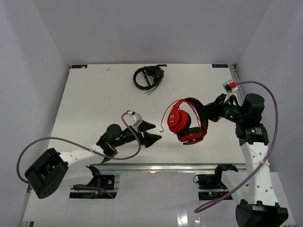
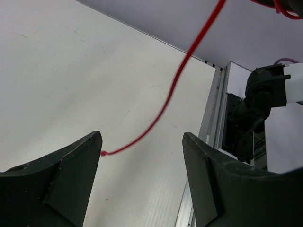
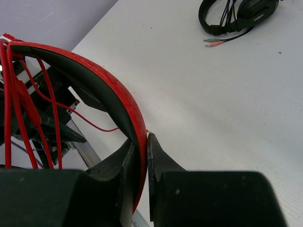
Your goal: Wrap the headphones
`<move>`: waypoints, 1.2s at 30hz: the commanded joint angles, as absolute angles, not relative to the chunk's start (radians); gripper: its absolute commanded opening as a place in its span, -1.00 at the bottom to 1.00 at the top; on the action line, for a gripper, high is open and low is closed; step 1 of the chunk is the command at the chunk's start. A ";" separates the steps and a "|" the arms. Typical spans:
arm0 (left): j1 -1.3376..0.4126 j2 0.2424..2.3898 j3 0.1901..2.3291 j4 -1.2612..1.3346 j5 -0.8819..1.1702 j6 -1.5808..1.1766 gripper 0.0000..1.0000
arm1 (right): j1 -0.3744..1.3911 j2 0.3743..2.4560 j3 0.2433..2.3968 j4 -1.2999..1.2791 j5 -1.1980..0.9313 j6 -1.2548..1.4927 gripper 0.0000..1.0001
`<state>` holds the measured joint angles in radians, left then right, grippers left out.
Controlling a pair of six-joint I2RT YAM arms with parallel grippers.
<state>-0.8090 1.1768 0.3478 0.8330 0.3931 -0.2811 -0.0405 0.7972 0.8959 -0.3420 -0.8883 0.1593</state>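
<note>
Top external view shows the red headphones [image 1: 184, 124] over the right middle of the table [image 1: 94, 104]. My right claw [image 1: 207, 113] is clenched on their headband. The headband arch lies toward the right arm, and the ear cups point to the left and the near edge. The thin red cable [image 2: 165, 101] hangs slanted down in the air, in front of my left claw [image 1: 152, 132], which is spread and holds nothing.
</note>
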 commanded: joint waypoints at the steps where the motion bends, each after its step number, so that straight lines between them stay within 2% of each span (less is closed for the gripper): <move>1: -0.819 1.078 0.264 0.865 0.366 -0.274 0.60 | -0.048 0.769 0.915 -0.314 -0.912 0.216 -0.85; 5: -0.825 1.051 0.238 0.861 0.366 -0.271 0.61 | -0.049 0.764 0.914 -0.318 -0.913 0.215 -0.85; 7: -0.834 1.056 0.243 0.852 0.351 -0.257 0.74 | -0.051 0.762 0.914 -0.318 -0.915 0.215 -0.85; 14: -0.871 1.141 0.297 0.871 0.272 -0.188 0.96 | -0.054 0.755 0.904 -0.314 -0.920 0.222 -0.85; 25: -0.916 1.441 0.505 0.979 0.323 -0.167 0.94 | -0.054 0.752 0.896 -0.312 -0.938 0.235 -0.85; 28: -0.931 1.489 0.549 0.957 0.314 -0.174 0.72 | -0.054 0.747 0.896 -0.316 -0.939 0.236 -0.85; 32: -0.938 1.509 0.550 0.946 0.318 -0.218 -0.72 | -0.054 0.745 0.897 -0.324 -0.917 0.233 -0.85; 34: -0.952 1.504 0.526 0.958 0.303 -0.248 -0.82 | -0.054 0.745 0.897 -0.325 -0.888 0.239 -0.85; 36: -0.968 1.504 0.494 0.981 0.276 -0.267 -0.70 | -0.054 0.750 0.892 -0.317 -0.859 0.267 -0.85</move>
<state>-0.9417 1.5169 0.5285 0.9384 0.3034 -0.2152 -0.0505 0.7592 0.8859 -0.3428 -0.8846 0.1876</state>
